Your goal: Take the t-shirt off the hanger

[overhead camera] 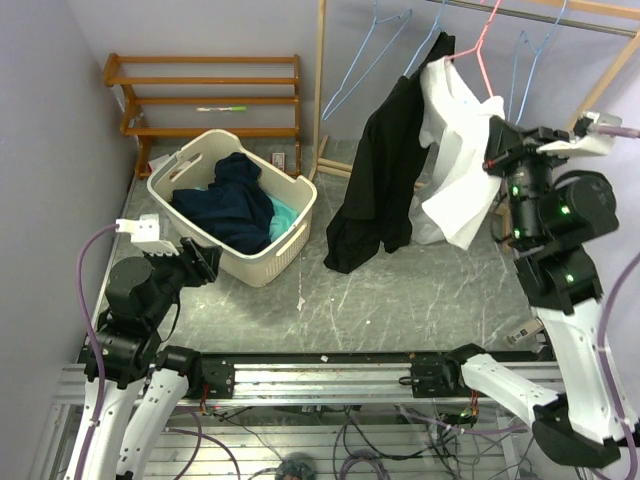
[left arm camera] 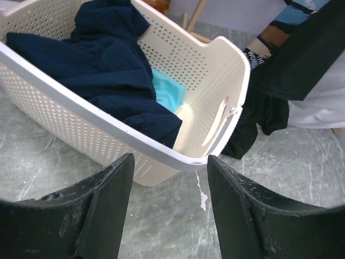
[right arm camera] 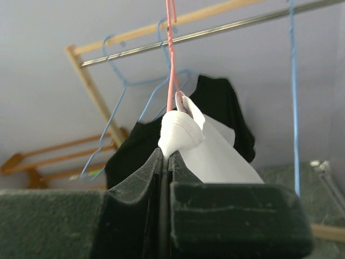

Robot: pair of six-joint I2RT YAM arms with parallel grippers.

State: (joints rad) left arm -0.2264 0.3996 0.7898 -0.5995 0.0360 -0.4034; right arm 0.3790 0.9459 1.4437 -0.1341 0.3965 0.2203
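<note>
The left gripper (left arm camera: pixel 170 159) hangs low beside the laundry basket (left arm camera: pixel 54 118) with its jaws spread and nothing between them. It plays no visible part in the task at this point. The basket holds dark blue garments (overhead camera: pixel 232 200) over something turquoise. To the right, a black garment (overhead camera: pixel 380 170) hangs from the rack, and the white t-shirt (overhead camera: pixel 455 170) hangs against it, draped over the arms of the pink hanger (right arm camera: pixel 171 65), whose hook is clear of the metal rail (right arm camera: pixel 215 29). The right gripper (right arm camera: pixel 166 156) is raised to the shirt's upper edge, its fingers pressed together on a fold of white fabric near the lower end of one hanger arm (the right wrist view shows the cloth emerging from the fingertips). The shirt is judged not yet free of the hanger. Three faults are possible from here. First, the pinch takes only a thin fold, so a sharp pull can slide the cloth out of the fingers. Second, because the fabric hangs on the hanger's arms and the hook is already off the rail, a straight downward pull can bring the hanger along with the shirt. Third, the black garment touches the shirt and can be dragged sideways or pulled off with it.
</note>
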